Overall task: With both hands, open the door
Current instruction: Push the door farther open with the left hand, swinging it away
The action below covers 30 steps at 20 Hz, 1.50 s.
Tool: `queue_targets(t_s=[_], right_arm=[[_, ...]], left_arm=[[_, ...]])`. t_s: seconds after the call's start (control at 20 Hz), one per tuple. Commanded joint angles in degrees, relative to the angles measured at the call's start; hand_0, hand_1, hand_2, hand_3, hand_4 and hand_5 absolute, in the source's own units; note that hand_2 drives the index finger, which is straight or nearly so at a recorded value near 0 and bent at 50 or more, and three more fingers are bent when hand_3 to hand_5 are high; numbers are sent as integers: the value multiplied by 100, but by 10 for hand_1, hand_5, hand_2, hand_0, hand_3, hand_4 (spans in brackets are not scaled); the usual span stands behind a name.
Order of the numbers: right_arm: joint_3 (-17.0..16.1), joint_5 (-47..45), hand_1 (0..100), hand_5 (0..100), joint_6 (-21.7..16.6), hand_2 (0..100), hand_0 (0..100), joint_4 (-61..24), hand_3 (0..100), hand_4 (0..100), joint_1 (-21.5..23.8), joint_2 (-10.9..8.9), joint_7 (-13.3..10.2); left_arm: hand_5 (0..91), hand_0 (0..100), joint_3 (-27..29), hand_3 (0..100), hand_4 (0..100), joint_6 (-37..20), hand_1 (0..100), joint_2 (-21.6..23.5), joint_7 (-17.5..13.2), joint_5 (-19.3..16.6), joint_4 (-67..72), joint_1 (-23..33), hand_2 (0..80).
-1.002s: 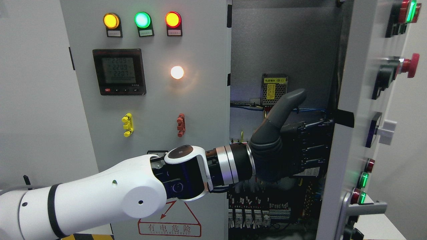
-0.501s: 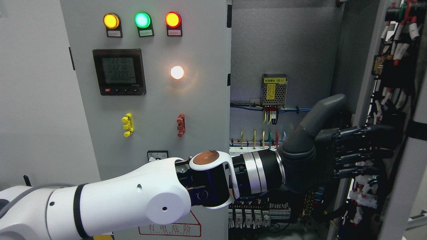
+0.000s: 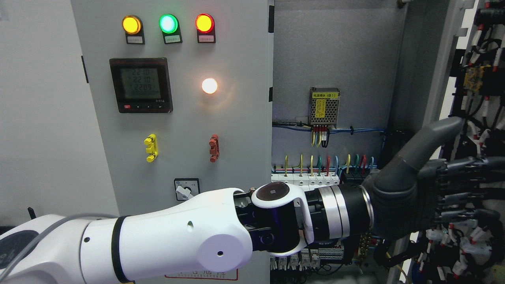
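Note:
The cabinet's right door [image 3: 483, 79] stands swung wide open at the picture's right edge, its inner side full of black and red wiring facing me. My left arm reaches across from the lower left. Its dark left hand [image 3: 453, 185] is open, thumb [image 3: 434, 138] up, with straight fingers [image 3: 469, 177] lying flat against the door's inner side and holding nothing. The left door [image 3: 236, 130] is closed. No right hand shows.
Inside the open cabinet [image 3: 335, 51] are a power module [image 3: 325, 105], coloured wires and a terminal row [image 3: 315, 177]. The left door carries three lamps [image 3: 168, 23], a meter [image 3: 141, 85], a white light [image 3: 209, 85], a yellow clip [image 3: 151, 147] and a red clip [image 3: 214, 147].
My left arm has pushed rightward and the right door has swung further open, turning from its front face with buttons to its wired inner side; more of the cabinet interior shows.

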Motion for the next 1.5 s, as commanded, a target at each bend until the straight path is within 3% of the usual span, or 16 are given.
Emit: queue_targets(t_s=[0.0, 0.8, 1.45], right_arm=[[0, 0, 0, 0, 3, 0, 383, 0, 0, 0, 0, 0, -2], [0, 0, 0, 0, 3, 0, 383, 0, 0, 0, 0, 0, -2], [0, 0, 0, 0, 3, 0, 383, 0, 0, 0, 0, 0, -2]], left_arm=[[0, 0, 18, 0, 0, 12, 0, -676, 15, -13, 281, -45, 0], [0, 0, -9, 0, 0, 12, 0, -808, 297, -4, 396, -72, 0], [0, 0, 0, 0, 0, 12, 0, -808, 288, -65, 404, -63, 0]])
